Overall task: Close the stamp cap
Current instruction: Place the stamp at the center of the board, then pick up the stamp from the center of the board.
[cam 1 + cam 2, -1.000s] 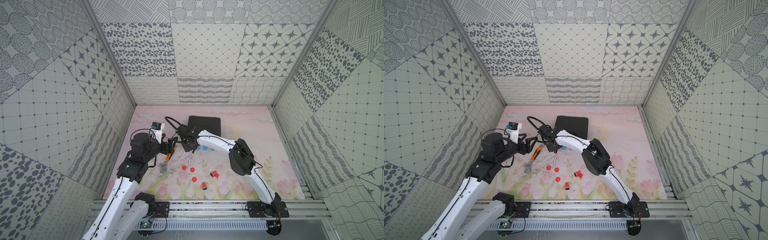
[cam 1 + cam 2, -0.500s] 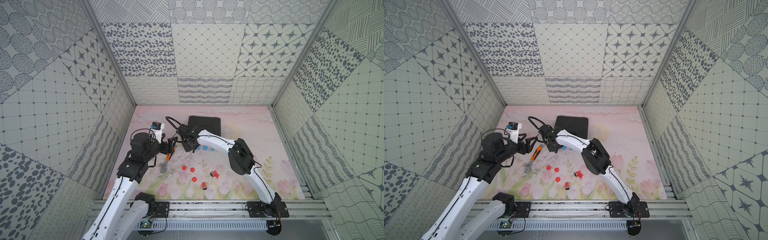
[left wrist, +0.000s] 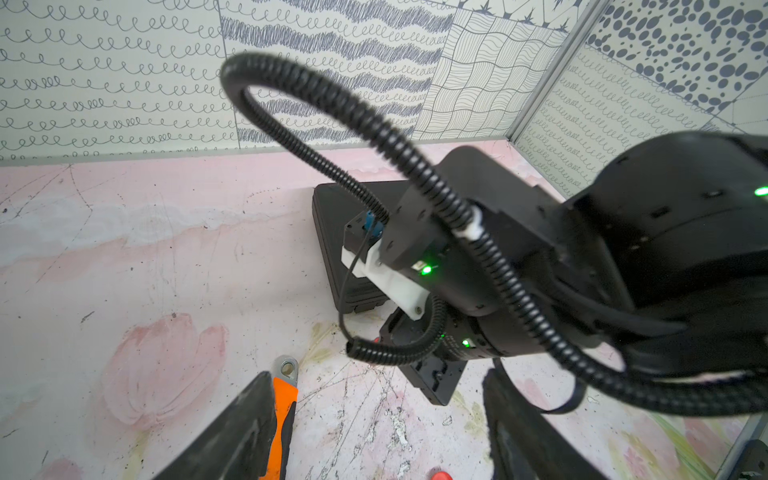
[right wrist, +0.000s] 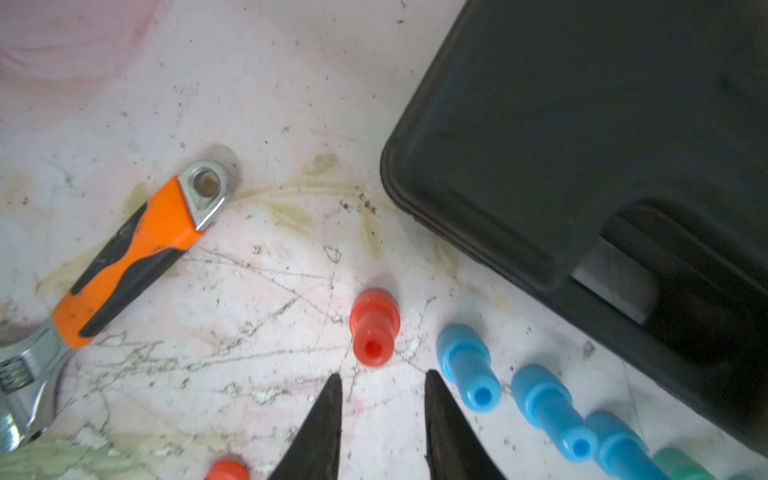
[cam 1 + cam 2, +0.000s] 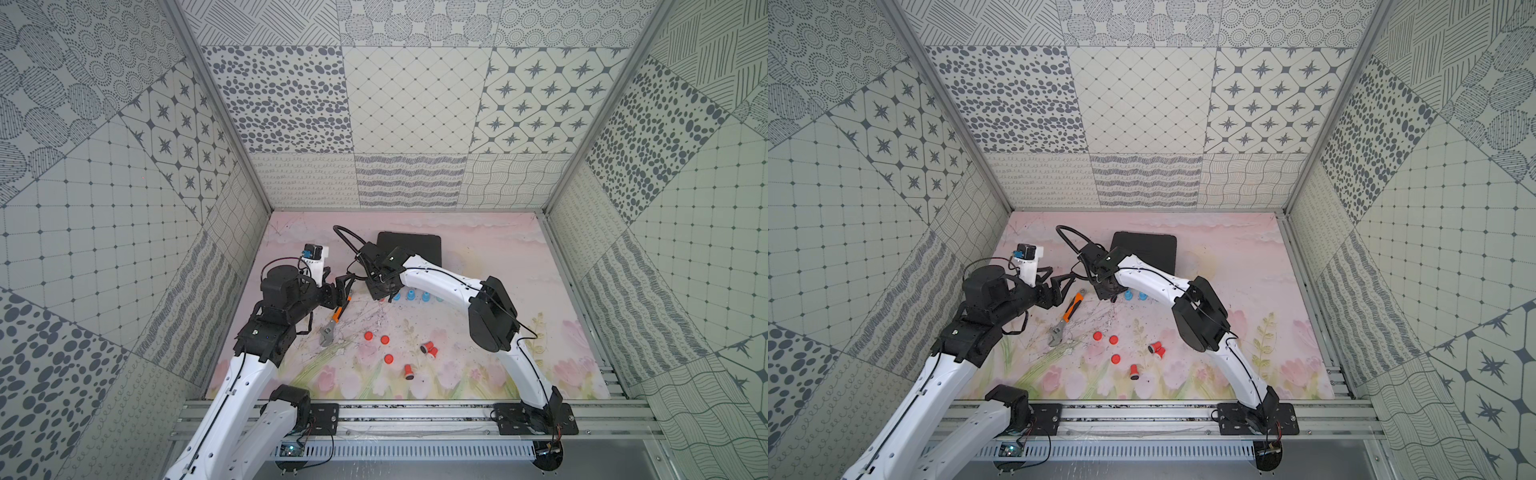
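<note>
— Now that the right hand [image 4: 382, 374] has eased its fingers apart, is it holding anything?

— Nothing. In the right wrist view the gap between them is bare. The red stamp [image 4: 374, 328] stands upright just beyond the tips and clear of them. It heads the row of blue stamps [image 4: 465, 361] beside the black case [image 4: 561, 124], in the rear half of the worktop.

— So the cap is on?

— I judge the release to mean either that the pressing is over or that a fresh grasp is coming. Whether the cap is fully seated I cannot tell.

— And the left hand [image 3: 378, 374]?

— Spread wide and empty, hovering by the wrench [image 3: 284, 415]. Loose red pieces [image 5: 385, 339] lie nearer the front edge, so more closing may remain.
</note>
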Robot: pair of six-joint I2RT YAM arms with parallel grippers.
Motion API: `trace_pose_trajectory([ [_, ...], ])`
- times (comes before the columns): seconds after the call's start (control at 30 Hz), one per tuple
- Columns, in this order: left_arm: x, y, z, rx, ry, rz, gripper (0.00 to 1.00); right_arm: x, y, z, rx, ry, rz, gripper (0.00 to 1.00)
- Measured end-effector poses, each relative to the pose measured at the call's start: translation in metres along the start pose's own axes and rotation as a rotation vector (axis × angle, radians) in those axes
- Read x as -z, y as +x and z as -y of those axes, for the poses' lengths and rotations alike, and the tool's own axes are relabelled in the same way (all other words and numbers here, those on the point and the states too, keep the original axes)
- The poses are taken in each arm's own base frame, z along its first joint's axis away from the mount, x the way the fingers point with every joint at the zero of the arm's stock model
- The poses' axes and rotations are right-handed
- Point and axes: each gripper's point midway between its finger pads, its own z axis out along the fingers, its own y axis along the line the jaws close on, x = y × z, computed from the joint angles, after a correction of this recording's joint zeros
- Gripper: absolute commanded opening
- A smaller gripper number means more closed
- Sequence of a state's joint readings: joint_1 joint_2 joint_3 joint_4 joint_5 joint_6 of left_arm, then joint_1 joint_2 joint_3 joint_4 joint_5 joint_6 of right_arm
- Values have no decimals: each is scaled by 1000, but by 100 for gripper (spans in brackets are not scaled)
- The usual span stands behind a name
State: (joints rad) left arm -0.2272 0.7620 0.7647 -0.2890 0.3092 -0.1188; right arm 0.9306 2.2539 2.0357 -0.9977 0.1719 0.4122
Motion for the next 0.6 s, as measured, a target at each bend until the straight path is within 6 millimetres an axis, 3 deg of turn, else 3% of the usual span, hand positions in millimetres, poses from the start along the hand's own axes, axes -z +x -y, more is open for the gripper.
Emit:
trace_pose_trajectory([
  [0.1, 0, 0, 0, 0, 0, 1, 79, 26, 10, 7, -21, -14, 6, 35],
  [0.23, 0, 0, 0, 0, 0, 1, 79, 49, 37, 21, -54, -19, -14, 34],
  [0.5, 0, 0, 0, 0, 0, 1, 79, 52, 124, 52, -126, 13, -163, 34],
  [0.6, 0, 0, 0, 0, 0, 0, 79, 54, 148, 59, -162, 14, -203, 33],
])
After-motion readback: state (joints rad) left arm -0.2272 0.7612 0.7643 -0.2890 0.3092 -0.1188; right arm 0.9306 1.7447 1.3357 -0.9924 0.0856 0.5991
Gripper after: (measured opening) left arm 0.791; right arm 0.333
